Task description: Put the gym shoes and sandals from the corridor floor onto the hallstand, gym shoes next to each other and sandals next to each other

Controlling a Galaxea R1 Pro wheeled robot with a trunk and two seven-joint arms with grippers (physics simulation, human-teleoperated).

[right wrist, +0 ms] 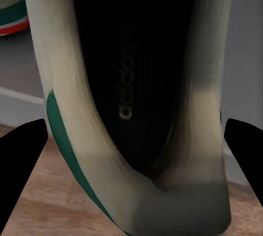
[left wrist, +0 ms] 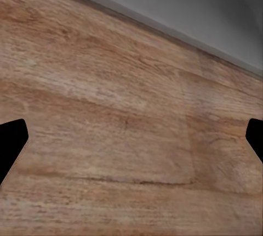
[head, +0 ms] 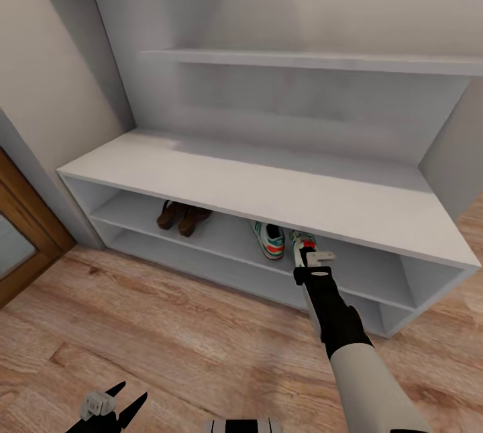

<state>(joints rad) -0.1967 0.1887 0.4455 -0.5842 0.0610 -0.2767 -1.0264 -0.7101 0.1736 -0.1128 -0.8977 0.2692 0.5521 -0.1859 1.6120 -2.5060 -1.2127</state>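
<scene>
Right tool [head: 310, 260] closed on the second gym shoe [head: 302, 246] | first gym shoe [head: 268, 239] beside it on the hallstand [head: 255, 184] shelf | sandals [head: 181, 217] paired further along | left tool [head: 127, 401] open over corridor floor [head: 168, 339]

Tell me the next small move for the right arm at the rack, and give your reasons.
Probably move the right end effector further in over the shelf before letting go. Its fingers grip both sides of the second gym shoe, whose heel still sticks out past the edge of the hallstand shelf beside the first gym shoe. The sandals already sit together there.
</scene>
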